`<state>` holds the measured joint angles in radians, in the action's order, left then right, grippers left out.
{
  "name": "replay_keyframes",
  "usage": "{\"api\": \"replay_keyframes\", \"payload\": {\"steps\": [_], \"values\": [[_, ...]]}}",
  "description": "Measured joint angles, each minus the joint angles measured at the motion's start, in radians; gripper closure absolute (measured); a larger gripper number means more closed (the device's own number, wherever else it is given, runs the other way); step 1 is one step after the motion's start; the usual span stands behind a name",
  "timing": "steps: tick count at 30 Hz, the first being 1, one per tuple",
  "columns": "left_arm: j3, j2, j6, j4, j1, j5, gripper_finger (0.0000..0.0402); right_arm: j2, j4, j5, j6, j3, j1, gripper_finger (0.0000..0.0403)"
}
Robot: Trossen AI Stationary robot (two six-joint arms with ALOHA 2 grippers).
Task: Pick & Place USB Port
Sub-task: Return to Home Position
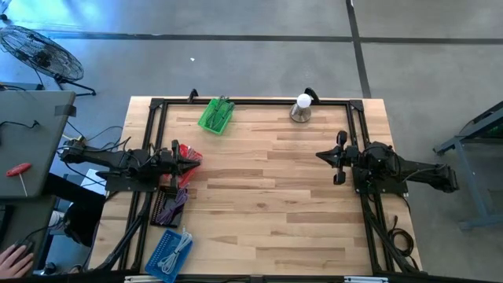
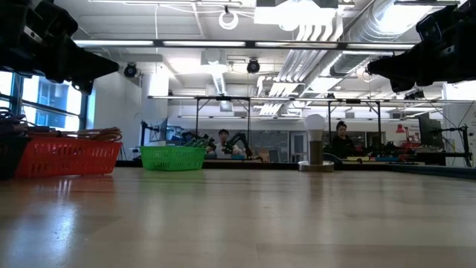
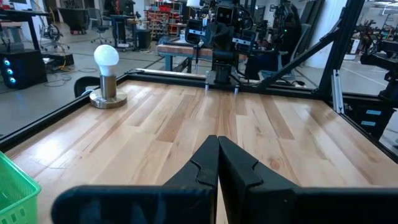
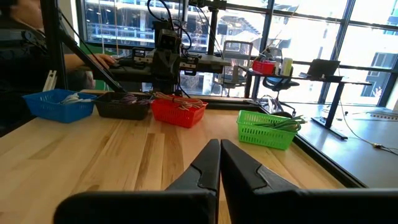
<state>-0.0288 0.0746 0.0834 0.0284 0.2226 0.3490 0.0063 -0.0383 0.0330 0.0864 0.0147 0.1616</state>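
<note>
**Both grippers shut on nothing; cables lie in the bins**

The left gripper [image 3: 218,139] has its fingers pressed together with nothing between them. It hangs over the table's left side, its tips above the red bin [image 1: 189,154]. The right gripper [image 4: 220,142] is likewise closed and holds nothing. It sits over bare wood on the right side [image 1: 321,155], facing the left arm across the table [image 1: 259,196].

The bins stand down the left edge:
- The green bin [image 1: 216,115] is at the far corner, with a green cable [image 4: 284,122] in it.
- The red bin has cables [image 4: 178,98] heaped on top.
- The black bin [image 1: 168,206] comes next, holding purplish cables.
- The blue bin [image 1: 170,255] is at the near corner, with a pale cable [image 1: 183,242] in it.

A lamp [image 1: 302,108] with a white bulb stands at the far edge, well apart from the bins. The tabletop is pale wood planks inside a black frame [image 1: 251,101].

Beyond the table lies a grey concrete floor [image 1: 236,47], with a fan [image 1: 41,50] at the far left. A person's hand [image 1: 14,256] rests by the near left corner. In the low view, two people [image 2: 341,137] sit at desks under ceiling ducts [image 2: 349,30].
</note>
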Motion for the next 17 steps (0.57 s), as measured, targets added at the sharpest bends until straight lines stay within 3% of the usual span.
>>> {"api": "replay_keyframes", "payload": {"steps": [17], "values": [[0.000,0.000,0.000,0.000,0.000,0.000,0.0401,0.000,0.000,0.000,0.000,0.000,0.000,0.0399]]}}
